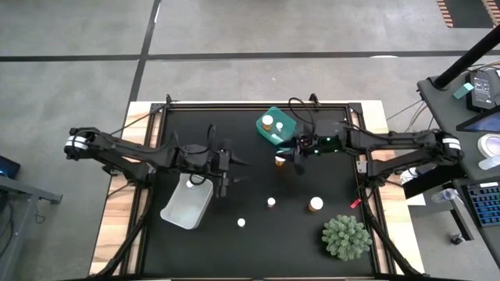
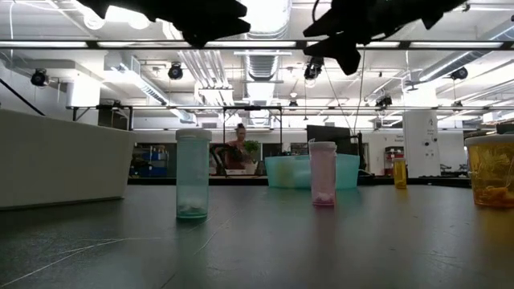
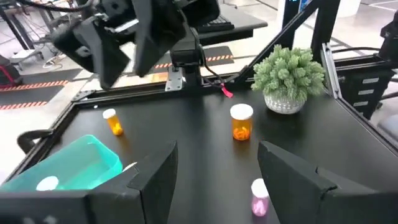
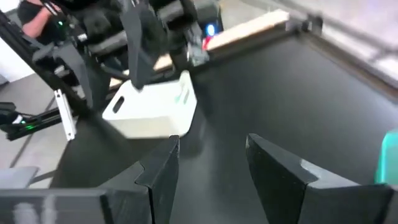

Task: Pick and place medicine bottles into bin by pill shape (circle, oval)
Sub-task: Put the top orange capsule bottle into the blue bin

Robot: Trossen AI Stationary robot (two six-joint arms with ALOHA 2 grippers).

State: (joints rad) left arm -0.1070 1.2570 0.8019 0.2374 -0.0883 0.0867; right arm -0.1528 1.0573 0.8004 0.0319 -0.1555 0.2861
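My left gripper (image 1: 238, 172) is open and empty above the table's middle, right of the white bin (image 1: 187, 204). My right gripper (image 1: 296, 162) is open and empty, raised next to an amber bottle (image 1: 280, 161) that stands on its base in front of the teal bin (image 1: 283, 133). A white-capped bottle (image 1: 268, 122) sits in the teal bin. A second amber bottle (image 1: 316, 204), a pink one (image 2: 323, 172) and a pale teal one (image 2: 193, 173) stand upright on the black table. In the left wrist view the fingers frame the amber bottle (image 3: 241, 121) and the pink one (image 3: 260, 196).
A green spiky plant (image 1: 346, 236) in a pot stands at the table's near right corner. A small red item (image 1: 354, 203) lies by the right edge. A raised frame runs around the black table (image 1: 258, 242). A person (image 2: 239, 144) shows far behind in the room.
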